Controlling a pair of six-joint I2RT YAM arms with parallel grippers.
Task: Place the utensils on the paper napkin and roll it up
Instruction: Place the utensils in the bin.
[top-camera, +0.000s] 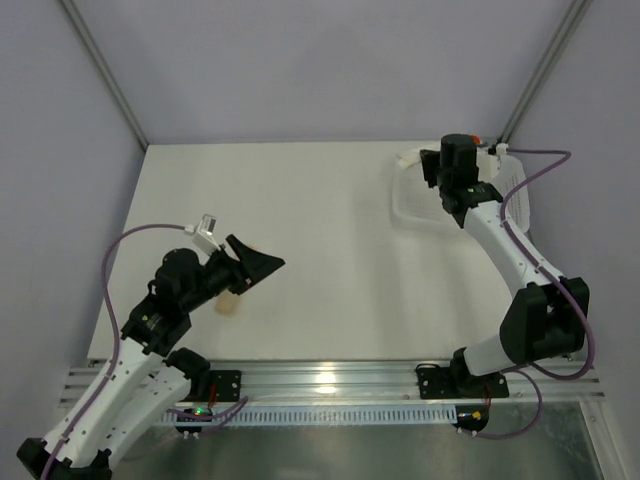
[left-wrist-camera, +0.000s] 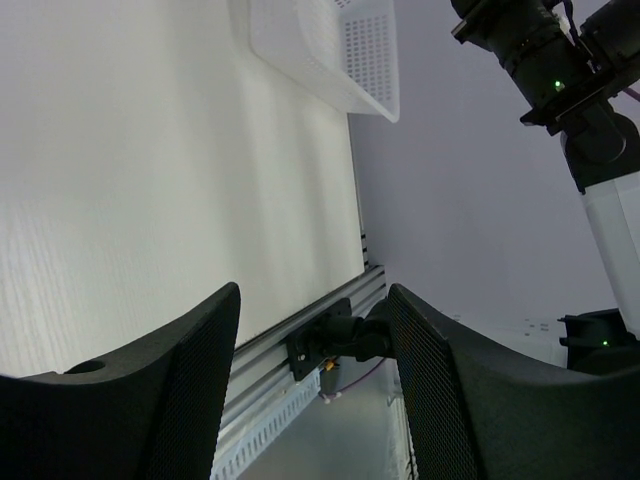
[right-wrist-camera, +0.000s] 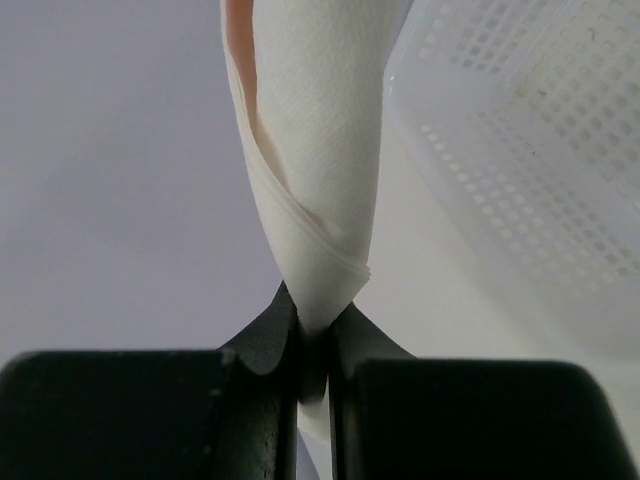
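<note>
Hidden / cut off:
- From the top view you cannot see the right pincer (right-wrist-camera: 315, 320); its own wrist housing covers it, over the white perforated basket (top-camera: 410, 215) at the far right of the worktop (top-camera: 300, 200).
- A small white end pokes out at the basket's far left corner. You cannot tell from above whether it is paper.
- In the right wrist view the upper end of the paper napkin (right-wrist-camera: 320, 150) runs off the top of the frame, so you do not see its full length.
- The utensils (right-wrist-camera: 236, 40) show only as an orange streak along the roll's upper left edge. You cannot make out individual pieces or count them.
- You cannot tell whether the roll touches the basket.

Task item:
- The napkin is wound into a tight white twist, narrowing to a point at the pincer. Overlapping layers show as curved edges near the bottom, and the paper has a fine soft texture.
- The right pincer is clenched on the narrow lower end, fingers pressed onto the paper from both sides.
- The roll stands just left of the basket wall in that view, with the lilac backdrop behind it.

Other arm:
- The left pincer (left-wrist-camera: 315, 295) is released, its fingers spread wide with nothing between them, over the near left part of the worktop.
- A short beige piece (top-camera: 228, 305) lies on the worktop just beside that arm.
</note>
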